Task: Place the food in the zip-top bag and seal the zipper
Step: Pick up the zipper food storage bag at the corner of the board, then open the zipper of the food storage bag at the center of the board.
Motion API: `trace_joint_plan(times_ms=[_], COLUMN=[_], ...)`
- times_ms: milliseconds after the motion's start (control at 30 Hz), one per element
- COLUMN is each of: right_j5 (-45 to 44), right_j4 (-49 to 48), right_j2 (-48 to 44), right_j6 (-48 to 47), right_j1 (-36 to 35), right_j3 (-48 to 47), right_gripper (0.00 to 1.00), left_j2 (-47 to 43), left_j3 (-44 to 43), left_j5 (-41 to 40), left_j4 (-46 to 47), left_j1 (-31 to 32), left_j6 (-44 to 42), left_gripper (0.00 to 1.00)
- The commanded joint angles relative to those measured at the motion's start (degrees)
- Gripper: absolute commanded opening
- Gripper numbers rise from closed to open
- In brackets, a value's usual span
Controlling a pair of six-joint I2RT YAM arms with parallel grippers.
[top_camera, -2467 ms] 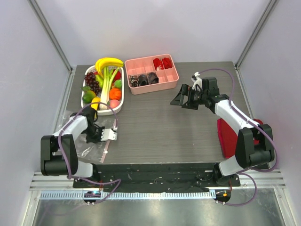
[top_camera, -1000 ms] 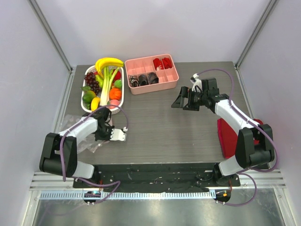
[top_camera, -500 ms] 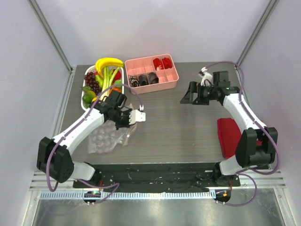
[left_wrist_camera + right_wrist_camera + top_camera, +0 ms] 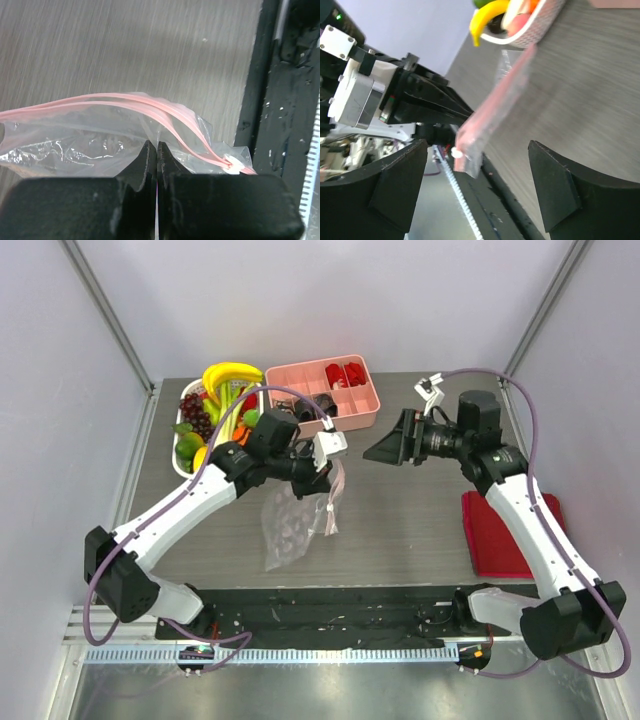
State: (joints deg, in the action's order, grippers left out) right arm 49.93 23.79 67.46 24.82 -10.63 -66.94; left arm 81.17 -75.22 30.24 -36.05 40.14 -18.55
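Observation:
The clear zip-top bag (image 4: 295,520) hangs in the air over the middle of the table, pinched near its mouth edge by my left gripper (image 4: 322,462), which is shut on it. In the left wrist view the shut gripper (image 4: 157,150) clamps the film just below the pink zipper (image 4: 125,102), with the pale slider tab (image 4: 234,162) at the right end. My right gripper (image 4: 372,453) stands open just right of the bag, pointing at it. In the right wrist view the zipper strip (image 4: 500,100) and slider (image 4: 456,154) hang between that gripper's (image 4: 478,144) open fingers. The food, a leek (image 4: 232,418), grapes (image 4: 192,410) and an orange fruit (image 4: 245,437), lies in the white basket (image 4: 183,462).
A banana (image 4: 232,373) tops the white basket at the back left. A pink compartment tray (image 4: 325,395) with dark and red pieces sits beside it. A red flat object (image 4: 500,535) lies at the right edge. My left arm crosses over part of the basket.
My left arm has lifted the bag from the near left of the table up and right to the middle. The right gripper swung towards the bag and its jaws narrowed slightly.

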Motion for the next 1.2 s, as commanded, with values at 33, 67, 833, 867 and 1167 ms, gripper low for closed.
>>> trace_joint_plan(times_ms=[33, 67, 833, 867, 1167], right_j5=[-1.15, -1.41, -3.43, -4.48, -17.66], right_j4=[-6.21, -6.21, -15.18, -14.92, -11.24], right_j2=[2.32, 3.19, 3.47, 3.21, -3.56], right_j6=[9.1, 10.5, 22.55, 22.55, 29.05], right_j1=[-4.91, -5.53, -10.02, -9.59, -7.03], right_j3=[1.9, 2.25, 9.72, 9.29, 8.32], right_gripper=[0.86, 0.86, 0.01, 0.01, 0.01], left_j2=[-0.13, 0.04, 0.49, -0.04, -10.84], left_j3=[-2.21, -2.21, -4.23, -3.97, 0.51], left_j5=[5.1, 3.53, -2.01, -3.16, -1.59], left_j4=[6.08, 6.0, 2.74, 3.26, 6.96], left_j1=[1.78, 2.91, 7.85, 7.85, 3.72], left_j6=[2.12, 1.59, -5.98, -3.71, 12.19], left_gripper=[0.0, 0.0, 0.2, 0.26, 0.61])
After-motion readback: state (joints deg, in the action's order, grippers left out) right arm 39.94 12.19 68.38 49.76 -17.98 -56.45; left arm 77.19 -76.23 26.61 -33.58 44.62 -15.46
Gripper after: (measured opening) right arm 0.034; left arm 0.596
